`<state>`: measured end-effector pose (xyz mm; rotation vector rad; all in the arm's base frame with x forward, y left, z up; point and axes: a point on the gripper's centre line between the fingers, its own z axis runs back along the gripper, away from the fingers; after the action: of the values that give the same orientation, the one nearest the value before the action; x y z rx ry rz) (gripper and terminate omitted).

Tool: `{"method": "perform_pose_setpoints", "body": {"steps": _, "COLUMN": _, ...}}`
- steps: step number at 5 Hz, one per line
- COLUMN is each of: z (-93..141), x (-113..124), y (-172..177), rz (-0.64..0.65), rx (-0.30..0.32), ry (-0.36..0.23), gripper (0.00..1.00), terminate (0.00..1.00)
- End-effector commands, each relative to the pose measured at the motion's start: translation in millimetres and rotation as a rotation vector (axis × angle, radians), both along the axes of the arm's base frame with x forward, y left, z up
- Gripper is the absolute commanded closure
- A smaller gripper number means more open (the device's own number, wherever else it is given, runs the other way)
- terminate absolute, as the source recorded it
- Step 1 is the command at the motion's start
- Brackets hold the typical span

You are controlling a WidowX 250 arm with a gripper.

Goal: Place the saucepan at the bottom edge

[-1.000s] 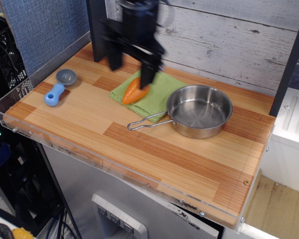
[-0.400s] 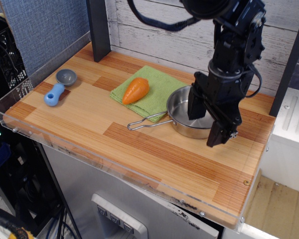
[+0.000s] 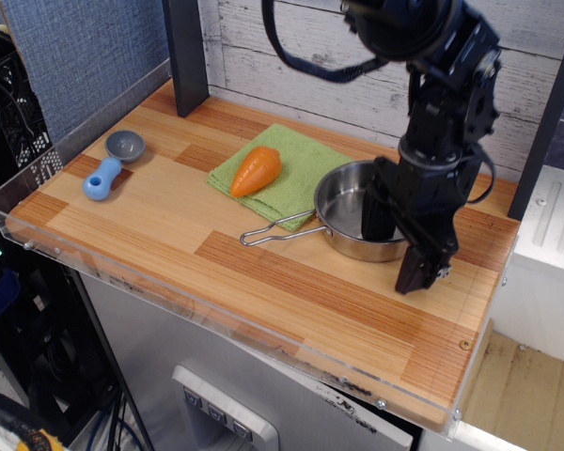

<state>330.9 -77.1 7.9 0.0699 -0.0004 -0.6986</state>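
Observation:
The saucepan (image 3: 343, 209) is a shallow shiny steel pan standing right of centre on the striped wood tabletop, its thin wire handle (image 3: 273, 230) pointing left. My gripper (image 3: 395, 258) hangs down over the pan's right front rim. One finger is inside the pan and the other is outside it, low near the wood. The jaws are apart and straddle the rim without closing on it. The bottom edge (image 3: 221, 318) is the long front rim with a clear acrylic strip, well in front of the pan.
An orange carrot (image 3: 256, 169) lies on a green cloth (image 3: 305, 174) left of the pan. A grey-and-blue scoop (image 3: 108, 169) lies at the far left. A black post (image 3: 186, 56) stands at the back left. The board wall runs behind.
The arm swung from above the carrot and cloth across to the right side of the saucepan, then dropped lower over its rim. The pan has not moved.

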Motion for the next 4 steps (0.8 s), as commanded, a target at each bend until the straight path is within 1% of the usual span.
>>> {"method": "perform_pose_setpoints", "body": {"steps": 1, "z": -26, "x": 2, "y": 19, "rz": 0.03, "rx": -0.003, "ry": 0.04, "gripper": 1.0, "terminate": 0.0}}
{"method": "perform_pose_setpoints", "body": {"steps": 2, "z": -29, "x": -1, "y": 23, "rz": 0.028, "rx": -0.013, "ry": 0.036, "gripper": 1.0, "terminate": 0.0}}
{"method": "perform_pose_setpoints", "body": {"steps": 3, "z": -15, "x": -6, "y": 21, "rz": -0.022, "rx": -0.025, "ry": -0.018, "gripper": 1.0, "terminate": 0.0}}
{"method": "perform_pose_setpoints", "body": {"steps": 4, "z": 12, "x": -14, "y": 17, "rz": -0.044, "rx": -0.046, "ry": -0.103, "gripper": 1.0, "terminate": 0.0}}
